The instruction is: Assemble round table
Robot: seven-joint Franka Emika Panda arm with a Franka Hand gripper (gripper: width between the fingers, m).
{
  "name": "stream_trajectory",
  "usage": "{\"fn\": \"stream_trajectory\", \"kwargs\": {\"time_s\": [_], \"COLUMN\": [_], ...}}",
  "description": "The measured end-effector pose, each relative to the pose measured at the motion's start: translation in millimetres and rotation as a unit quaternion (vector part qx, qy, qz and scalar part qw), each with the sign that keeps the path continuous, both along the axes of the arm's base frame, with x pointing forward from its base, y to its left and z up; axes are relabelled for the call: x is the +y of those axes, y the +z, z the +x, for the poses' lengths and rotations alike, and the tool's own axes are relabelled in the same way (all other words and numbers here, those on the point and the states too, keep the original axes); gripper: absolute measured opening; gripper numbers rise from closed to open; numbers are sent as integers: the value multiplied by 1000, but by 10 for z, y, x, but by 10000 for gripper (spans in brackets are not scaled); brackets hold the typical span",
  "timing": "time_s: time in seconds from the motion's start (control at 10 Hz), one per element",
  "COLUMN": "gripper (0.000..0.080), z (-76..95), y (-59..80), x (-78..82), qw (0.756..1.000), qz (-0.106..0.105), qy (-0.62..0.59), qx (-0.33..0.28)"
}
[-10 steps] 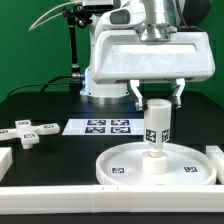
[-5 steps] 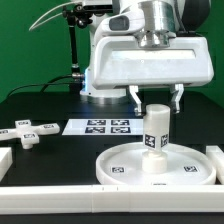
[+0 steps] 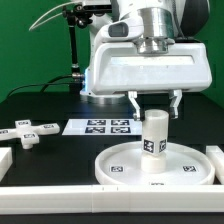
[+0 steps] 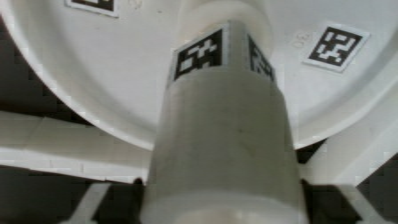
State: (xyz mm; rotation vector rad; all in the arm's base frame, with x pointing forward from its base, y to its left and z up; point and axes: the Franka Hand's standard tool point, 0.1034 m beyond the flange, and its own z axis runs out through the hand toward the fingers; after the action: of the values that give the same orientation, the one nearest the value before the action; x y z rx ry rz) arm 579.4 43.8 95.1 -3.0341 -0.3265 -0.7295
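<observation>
Bright even light, soft shadows, blurred wrist close-up

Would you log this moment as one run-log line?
gripper: closed on leg | leg: upright on round disc | foot piece: on table, apart

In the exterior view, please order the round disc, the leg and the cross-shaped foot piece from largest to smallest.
1. round disc
2. leg and cross-shaped foot piece: alike in apparent size; the foot piece lies farther back, so unranked.

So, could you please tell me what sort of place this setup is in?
Probably a robotics lab bench: a green backdrop, a black table carrying the marker board, and a tagged white leg standing on the round disc.
</observation>
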Motion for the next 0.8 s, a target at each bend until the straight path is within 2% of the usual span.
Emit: {"fn": "stream_trajectory", "kwargs": {"time_s": [0.1, 0.3, 0.4, 0.6, 0.8], "gripper": [409, 605, 641, 647, 649], "z": [-1, -1, -1, 5, 24], "y": [-2, -2, -2, 20, 122], "x": [-1, -1, -1, -12, -36], "qw": [1000, 1000, 1000, 1000, 1000], "qz": [0, 0, 0, 1, 3], "qy": [0, 0, 0, -1, -1], "qx": [0, 0, 0, 4, 13]}}
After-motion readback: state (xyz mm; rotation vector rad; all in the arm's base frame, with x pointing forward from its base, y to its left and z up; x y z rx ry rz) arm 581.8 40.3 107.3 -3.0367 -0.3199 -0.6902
